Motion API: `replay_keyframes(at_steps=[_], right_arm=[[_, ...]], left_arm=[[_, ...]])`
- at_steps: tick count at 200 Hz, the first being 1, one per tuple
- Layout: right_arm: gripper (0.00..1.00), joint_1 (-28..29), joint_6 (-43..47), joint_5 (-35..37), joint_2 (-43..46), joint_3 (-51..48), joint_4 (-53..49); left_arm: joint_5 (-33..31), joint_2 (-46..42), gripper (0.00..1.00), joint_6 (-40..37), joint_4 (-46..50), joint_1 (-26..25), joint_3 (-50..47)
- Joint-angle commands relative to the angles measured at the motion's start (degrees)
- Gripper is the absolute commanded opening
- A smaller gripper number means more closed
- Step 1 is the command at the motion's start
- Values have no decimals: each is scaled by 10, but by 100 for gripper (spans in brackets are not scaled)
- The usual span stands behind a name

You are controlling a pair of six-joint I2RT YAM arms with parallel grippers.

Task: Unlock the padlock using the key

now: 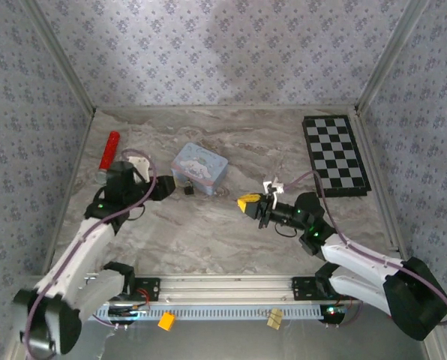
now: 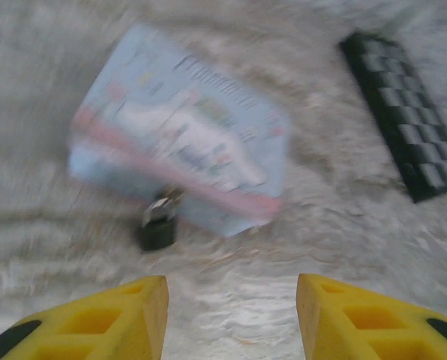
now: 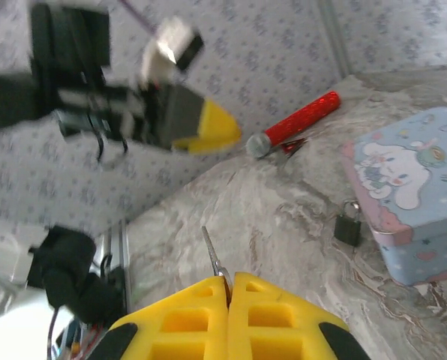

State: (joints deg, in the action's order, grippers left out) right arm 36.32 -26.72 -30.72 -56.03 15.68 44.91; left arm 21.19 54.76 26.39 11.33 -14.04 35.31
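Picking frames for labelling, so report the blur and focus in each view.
Left wrist: heavy motion blur smears the tin and padlock; the yellow fingers look crisper. Right wrist: key and padlock in clear focus. Top external: evenly lit and sharp, though the padlock is tiny.

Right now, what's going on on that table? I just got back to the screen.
The right gripper is shut on the key, whose blade sticks out past the fingertips. The left gripper is open and empty, pointed at the padlock, which hangs from the clasp of the pale blue tin. Key and padlock are well apart.
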Motion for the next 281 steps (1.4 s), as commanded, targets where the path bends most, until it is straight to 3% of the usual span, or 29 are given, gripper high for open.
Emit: replay_keyframes(at_steps=[1, 47, 77, 123, 178, 221, 281], right_arm=[[0, 11, -86, 95, -11, -12, 41], [0, 39, -167, 163, -65, -20, 70], [0, 58, -173, 166, -106, -16, 103], [0, 68, -169, 162, -123, -8, 120], [0, 65, -162, 160, -102, -7, 100], [0, 62, -156, 160, -88, -3, 84], [0, 60, -153, 157, -92, -3, 81]], left_arm=[[25, 32, 48, 118, -109, 16, -59], [15, 113, 54, 95, -182, 2, -72], [-24, 175, 57, 53, -194, -33, -45], [-53, 268, 57, 10, -221, -46, -9], [-48, 353, 57, -52, -196, -61, 49], [-32, 414, 52, -46, -174, -71, 86], [-43, 446, 34, -28, -203, -96, 94]])
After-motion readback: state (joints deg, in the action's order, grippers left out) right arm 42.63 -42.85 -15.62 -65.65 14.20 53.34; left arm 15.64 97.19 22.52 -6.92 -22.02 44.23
